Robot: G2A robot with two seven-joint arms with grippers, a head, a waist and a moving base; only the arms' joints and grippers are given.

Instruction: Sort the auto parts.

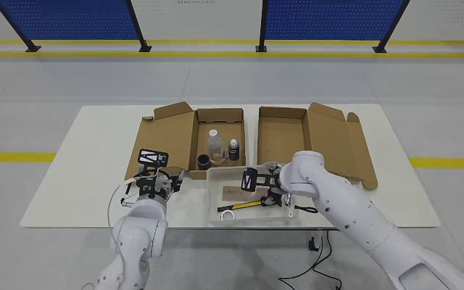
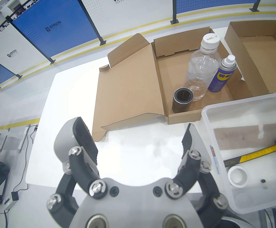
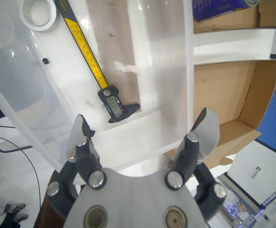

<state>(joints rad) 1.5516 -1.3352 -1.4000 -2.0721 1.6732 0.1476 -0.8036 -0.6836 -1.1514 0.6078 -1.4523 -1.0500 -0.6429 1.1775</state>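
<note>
As seen from above, white tabletop carrying two open cardboard boxes, with a clear bin just in front of them. Left pincer spread wide and empty over bare tabletop, near the left box and its flap. Right pincer likewise spread, gripping nothing, above the bin's end wall beside the right box. From the left wrist, upright and close together in the left box: black cylinder, clear bottle, spray can with lettering on a blue-and-yellow label. From the right wrist, inside the bin: digital caliper with yellow printed scale and digits on its display, white tape roll beside its beam; from above, merely a yellow-black bar
</note>
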